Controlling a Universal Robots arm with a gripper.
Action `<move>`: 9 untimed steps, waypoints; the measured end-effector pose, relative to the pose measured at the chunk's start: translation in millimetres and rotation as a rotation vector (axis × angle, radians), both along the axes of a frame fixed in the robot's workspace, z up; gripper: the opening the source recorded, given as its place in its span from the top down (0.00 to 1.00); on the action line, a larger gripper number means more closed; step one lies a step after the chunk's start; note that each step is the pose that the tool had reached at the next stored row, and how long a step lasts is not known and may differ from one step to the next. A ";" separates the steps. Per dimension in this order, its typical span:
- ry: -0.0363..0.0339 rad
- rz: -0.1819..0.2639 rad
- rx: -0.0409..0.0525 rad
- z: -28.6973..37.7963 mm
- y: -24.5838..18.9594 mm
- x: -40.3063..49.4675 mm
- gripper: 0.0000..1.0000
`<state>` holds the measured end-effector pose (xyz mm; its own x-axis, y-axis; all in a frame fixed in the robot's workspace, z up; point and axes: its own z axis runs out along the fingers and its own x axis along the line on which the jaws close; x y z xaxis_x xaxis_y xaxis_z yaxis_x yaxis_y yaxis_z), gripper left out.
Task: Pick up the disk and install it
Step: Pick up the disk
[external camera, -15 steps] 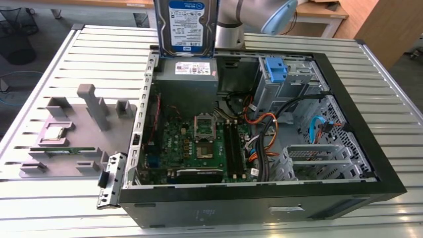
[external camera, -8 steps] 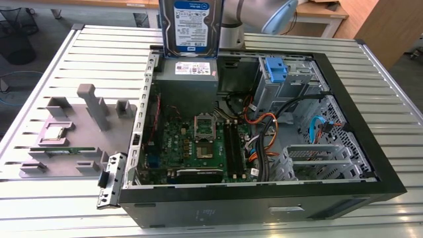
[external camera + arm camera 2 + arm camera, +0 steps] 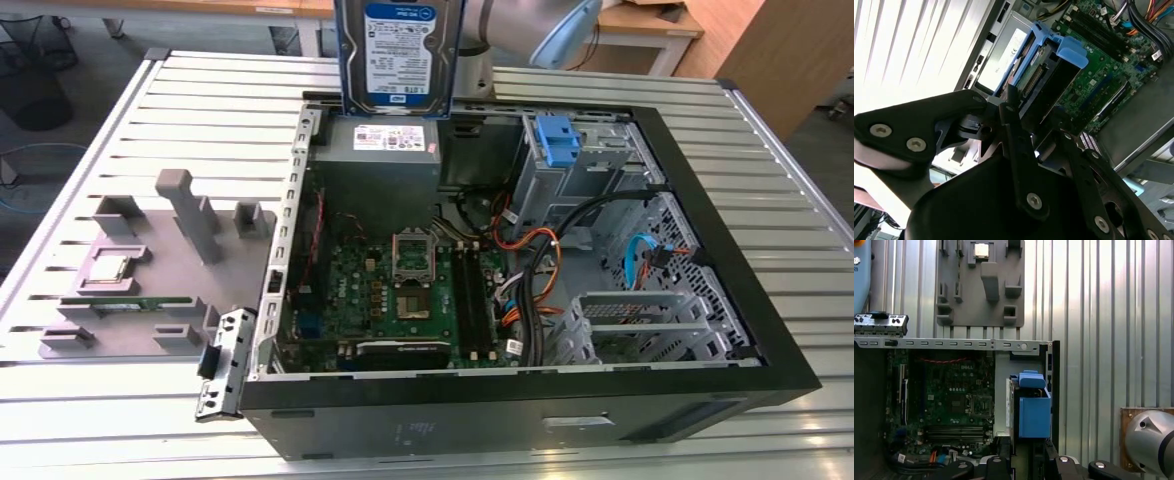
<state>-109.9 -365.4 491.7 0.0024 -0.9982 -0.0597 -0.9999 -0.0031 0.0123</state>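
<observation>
– One disk (image 3: 400, 50), then: where is it?
– Up in the air, off the table (image 3: 134, 420). In the exterior view it stands on edge at the top of the picture. Its white-and-blue label faces the camera, above the far wall of the open computer case (image 3: 534, 400).
– And the hand?
– Clenched on the disk. In the second wrist view the hand (image 3: 1029, 130) has its dark fingers (image 3: 1014, 130) against the disk (image 3: 1046, 80), whose blue frame ends in a tab (it sticks out at the far end). The green board (image 3: 1104, 75) lies beyond.
– What is below it?
– In the first wrist view the disk (image 3: 1034, 415) hangs over a corner of the case, just beside the green board (image 3: 954, 400).
– Anything else about?
– A grey tray (image 3: 160, 270) lies on the table at the exterior view's left of the case, with a small square chip (image 3: 110, 268) set in it. Inside the case a blue bracket (image 3: 554, 140) sits along the far wall, apart from the disk. The arm (image 3: 534, 30) shows behind the disk.
</observation>
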 end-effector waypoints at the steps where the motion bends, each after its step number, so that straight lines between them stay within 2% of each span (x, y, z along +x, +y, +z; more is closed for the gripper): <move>1: 0.0001 0.000 -0.0001 0.0 0.0 0.9 0.65; 9: 0.0001 0.000 -0.0002 -1.5 -1.2 2.9 0.65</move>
